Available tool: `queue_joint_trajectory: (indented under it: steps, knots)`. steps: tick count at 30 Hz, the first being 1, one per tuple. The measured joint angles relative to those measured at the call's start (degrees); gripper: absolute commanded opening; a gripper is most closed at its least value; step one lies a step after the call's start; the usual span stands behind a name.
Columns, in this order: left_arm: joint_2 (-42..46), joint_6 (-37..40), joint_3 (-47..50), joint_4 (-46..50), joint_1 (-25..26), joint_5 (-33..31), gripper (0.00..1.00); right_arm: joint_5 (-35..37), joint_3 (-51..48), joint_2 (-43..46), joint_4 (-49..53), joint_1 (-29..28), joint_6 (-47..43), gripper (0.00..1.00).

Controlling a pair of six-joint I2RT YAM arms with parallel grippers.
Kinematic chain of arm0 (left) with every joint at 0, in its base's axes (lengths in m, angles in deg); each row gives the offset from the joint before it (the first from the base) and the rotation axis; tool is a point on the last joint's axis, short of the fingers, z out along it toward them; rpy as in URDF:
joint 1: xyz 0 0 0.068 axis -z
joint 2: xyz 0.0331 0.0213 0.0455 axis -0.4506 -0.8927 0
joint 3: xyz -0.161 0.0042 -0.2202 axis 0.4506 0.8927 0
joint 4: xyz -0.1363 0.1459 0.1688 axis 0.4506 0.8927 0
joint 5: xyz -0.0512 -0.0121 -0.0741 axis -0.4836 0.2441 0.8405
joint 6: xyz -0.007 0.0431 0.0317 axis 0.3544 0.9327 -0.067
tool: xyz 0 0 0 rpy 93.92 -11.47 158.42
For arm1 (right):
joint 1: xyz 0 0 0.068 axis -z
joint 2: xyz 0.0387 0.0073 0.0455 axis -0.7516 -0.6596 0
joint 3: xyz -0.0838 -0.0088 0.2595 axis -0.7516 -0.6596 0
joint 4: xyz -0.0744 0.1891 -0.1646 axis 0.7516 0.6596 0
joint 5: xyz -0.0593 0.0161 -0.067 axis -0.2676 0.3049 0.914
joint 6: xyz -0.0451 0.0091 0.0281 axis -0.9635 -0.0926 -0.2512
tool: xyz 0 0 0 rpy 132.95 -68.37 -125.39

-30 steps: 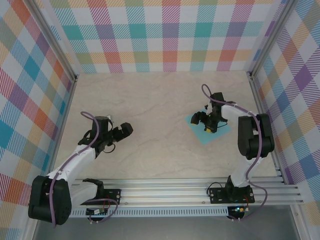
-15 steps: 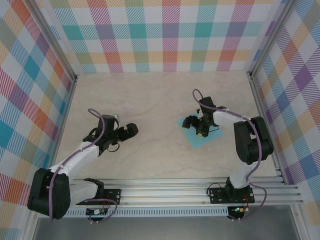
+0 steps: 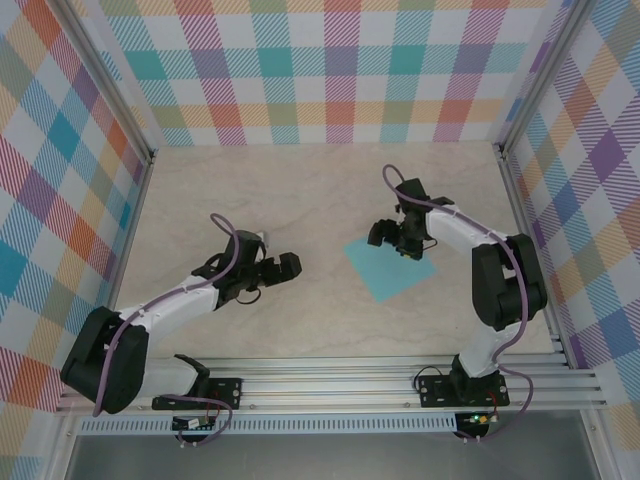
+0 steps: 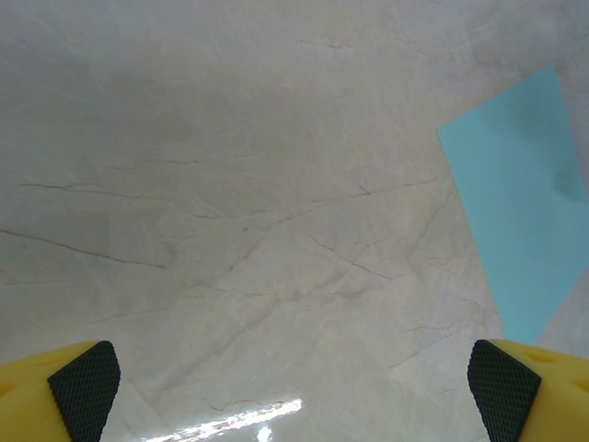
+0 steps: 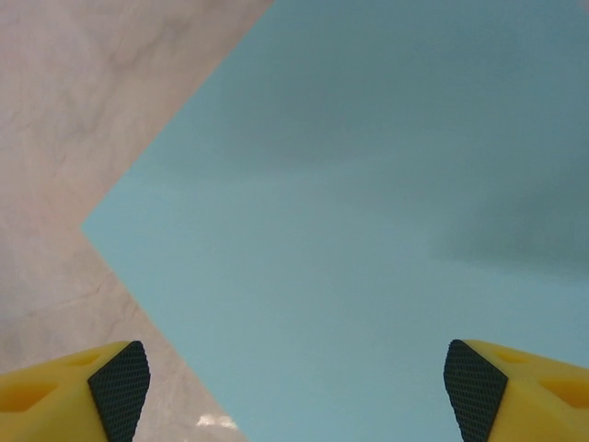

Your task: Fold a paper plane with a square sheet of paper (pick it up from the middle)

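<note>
Shifted left from its spot of a second ago, the square sheet of paper (image 3: 386,270) now lies flat and unfolded on the worktop (image 3: 300,190), a little right of centre, with one corner pointing left. Over the same second the right pincer (image 3: 393,239) has travelled left and slightly farther out along with it, and now sits above the sheet's far corner. The left arm (image 3: 190,295) has stretched out from the near left, carrying the left pincer (image 3: 283,268) rightward until only a strip of bare worktop lies between it and the sheet's left corner.

Both pincers are released. The right wrist camera shows its two black pads (image 5: 120,387) spread wide, low over the blue surface, with nothing between them; whether they touch the paper cannot be told. The left wrist camera shows that pincer just as wide over bare marbled worktop, with the sheet lying ahead and to the right.

The placement looks deliberate. A sheet nearer the middle sits within reach of both arms, which folding a plane would seem to need. Jaws held wide suit pinning the paper down or straddling it for a pick from the middle. No crease shows anywhere on the sheet, so the folding itself appears not yet begun, and this moment reads as positioning ahead of the first grasp.
</note>
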Motion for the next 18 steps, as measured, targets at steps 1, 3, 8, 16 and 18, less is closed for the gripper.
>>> queue_joint_trajectory:
  steps: [1, 3, 8, 16, 18]
  knots:
    - [-0.7, -0.2, -0.6, 0.0, 0.9, -0.3, 1.0, 0.4, 0.0, 0.0, 0.2, 1.1, -0.5, 0.87]
    - [-1.9, -0.4, -1.7, -0.2, 2.5, -1.0, 1.0, 1.1, 0.0, 0.0, 1.0, 2.9, -1.2, 0.86]
    - [-3.2, -0.6, -3.2, -1.4, 4.2, -2.3, 1.0, 0.4, -0.7, -0.6, 1.1, 3.2, -1.5, 0.86]
    - [-4.3, -1.0, -3.3, -1.7, 4.2, -3.1, 1.0, -2.9, -7.8, 0.2, -1.6, 3.0, 0.5, 0.85]
    - [-4.3, -1.3, -3.3, -1.9, 4.2, -3.1, 1.0, -3.5, -9.8, 1.4, -3.5, 3.0, 1.8, 0.85]
